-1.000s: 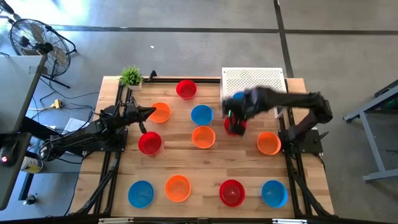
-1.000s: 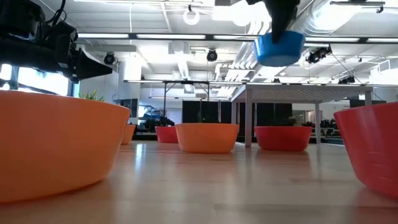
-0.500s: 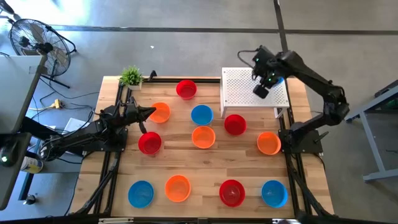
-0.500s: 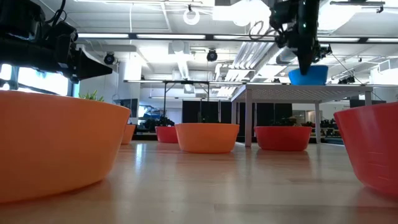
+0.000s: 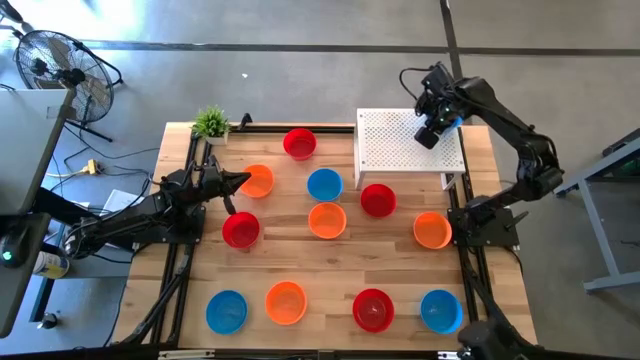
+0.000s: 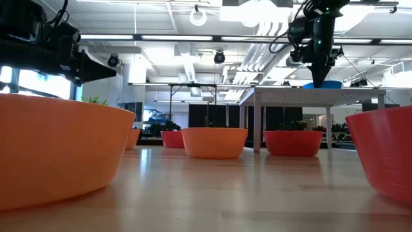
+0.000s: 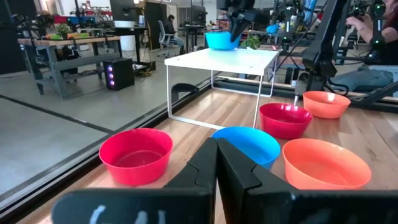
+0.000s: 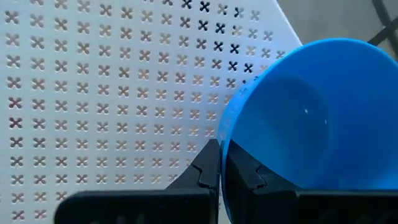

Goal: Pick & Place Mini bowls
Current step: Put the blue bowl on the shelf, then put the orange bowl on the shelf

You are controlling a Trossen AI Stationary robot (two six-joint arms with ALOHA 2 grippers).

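From above, our right hand [image 5: 436,127] hides the blue bowl [image 8: 298,118]; its wrist view shows the fingers pinching the rim on the white stand [image 5: 400,150]. Our left hand [image 7: 217,163], closed empty, waits beside the orange bowl [image 5: 259,181].

I see the counter [image 5: 330,255] from straight overhead and level from its surface; both views share the white stand [image 5: 408,142], and the right wrist camera sits close above it.

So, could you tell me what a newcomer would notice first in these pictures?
Probably the right gripper, raised over the white perforated stand at the table's far right corner, shut on a blue mini bowl. Next, the red, orange and blue bowls scattered across the wooden table, with the left gripper waiting at the left edge.
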